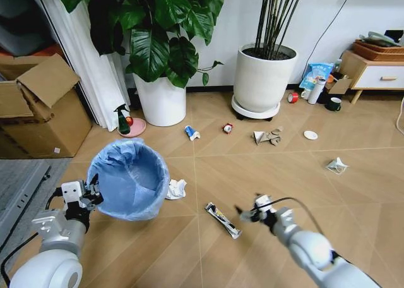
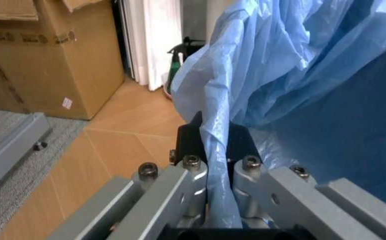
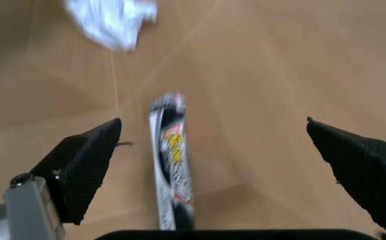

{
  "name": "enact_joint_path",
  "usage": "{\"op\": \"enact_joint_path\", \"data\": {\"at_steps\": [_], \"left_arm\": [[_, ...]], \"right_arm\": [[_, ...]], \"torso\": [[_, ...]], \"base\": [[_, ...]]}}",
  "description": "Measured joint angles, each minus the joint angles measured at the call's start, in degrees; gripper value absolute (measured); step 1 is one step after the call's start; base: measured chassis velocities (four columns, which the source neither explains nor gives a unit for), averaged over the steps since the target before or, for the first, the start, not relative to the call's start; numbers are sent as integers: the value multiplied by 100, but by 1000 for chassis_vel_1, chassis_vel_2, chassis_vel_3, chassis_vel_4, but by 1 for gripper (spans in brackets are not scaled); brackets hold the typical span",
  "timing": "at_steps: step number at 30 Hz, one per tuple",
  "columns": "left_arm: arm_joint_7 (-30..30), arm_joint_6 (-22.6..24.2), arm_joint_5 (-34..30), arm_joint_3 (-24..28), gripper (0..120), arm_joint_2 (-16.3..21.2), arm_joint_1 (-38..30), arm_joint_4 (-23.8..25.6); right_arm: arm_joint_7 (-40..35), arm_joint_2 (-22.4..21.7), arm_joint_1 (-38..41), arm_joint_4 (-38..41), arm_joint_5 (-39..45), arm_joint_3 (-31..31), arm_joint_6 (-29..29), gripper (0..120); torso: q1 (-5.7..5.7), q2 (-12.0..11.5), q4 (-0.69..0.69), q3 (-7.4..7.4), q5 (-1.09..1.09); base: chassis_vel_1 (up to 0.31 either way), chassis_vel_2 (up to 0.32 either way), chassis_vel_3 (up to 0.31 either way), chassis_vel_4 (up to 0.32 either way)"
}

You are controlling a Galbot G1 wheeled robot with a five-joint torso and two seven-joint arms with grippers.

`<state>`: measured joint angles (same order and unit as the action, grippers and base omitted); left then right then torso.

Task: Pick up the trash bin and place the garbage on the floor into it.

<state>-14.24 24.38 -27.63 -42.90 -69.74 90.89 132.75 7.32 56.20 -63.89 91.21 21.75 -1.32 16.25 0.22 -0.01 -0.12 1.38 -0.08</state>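
The trash bin (image 1: pixel 129 179), lined with a crinkly light-blue bag (image 2: pixel 300 75), sits tilted at the left, and my left gripper (image 1: pixel 93 190) (image 2: pixel 213 135) is shut on its rim. My right gripper (image 1: pixel 246 213) (image 3: pixel 213 125) hangs open low over the floor (image 1: pixel 284 174), with its jaws spread on either side of a flattened wrapper (image 1: pixel 222 220) (image 3: pixel 172 170) and not touching it. Crumpled white paper (image 1: pixel 176 189) (image 3: pixel 112 17) lies beside the bin. Farther off lie a blue can (image 1: pixel 191 132), a red can (image 1: pixel 228 128), cardboard bits (image 1: pixel 268 136), a white lid (image 1: pixel 310 135) and another crumpled paper (image 1: pixel 336 166).
Two white planters (image 1: pixel 161 98) (image 1: pixel 262 79) stand against the back wall. A green spray bottle (image 1: pixel 122 120) stands by the curtain. A cardboard box (image 1: pixel 38 105) (image 2: pixel 52 55) is at the left, beside a grey rug (image 1: pixel 19 180). A low cabinet (image 1: pixel 372 70) and a dark mug (image 1: pixel 333 103) are at the back right.
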Motion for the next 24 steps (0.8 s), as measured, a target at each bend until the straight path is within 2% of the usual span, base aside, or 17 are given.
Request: {"op": "enact_joint_path", "data": {"at_steps": [2,3,6,7,10,11,18,24], "left_arm": [[-2,0,0,-2,0,1,-13,-2],[-2,0,0,-2,0,1,-13,-2],[-1,-1,0,12,0,-6,-21,-6],[-1,-1,0,15,0,-3,-30,-6],[-1,-1,-13,15,0,29,-52,-6],[-1,-1,-20,13,0,49,-60,-6],[-6,3,-50,-2,0,79,-60,-6],[-7,4,-51,9,0,69,-59,-6]], "right_arm": [[9,185,370,-485,24,399,48,100],[9,185,370,-485,24,399,48,100],[-17,419,647,-913,161,726,120,100],[-25,562,745,-1101,161,820,123,100],[-57,793,863,-1376,145,889,123,100],[-66,899,900,-1499,125,898,116,100],[-72,1212,1004,-1938,4,897,70,100],[-109,1257,1007,-2059,-67,858,73,100]], "torso": [[0,0,0,0,6],[0,0,0,0,6],[0,0,-1,0,-1],[0,0,-1,0,6],[0,0,-1,0,0],[0,0,-1,0,5],[0,0,-1,0,2],[0,0,-1,0,2]], "base": [[0,0,0,0],[0,0,0,0],[0,0,0,0],[0,0,0,0],[0,0,0,0],[0,0,0,0],[0,0,0,0],[0,0,0,0]]}}
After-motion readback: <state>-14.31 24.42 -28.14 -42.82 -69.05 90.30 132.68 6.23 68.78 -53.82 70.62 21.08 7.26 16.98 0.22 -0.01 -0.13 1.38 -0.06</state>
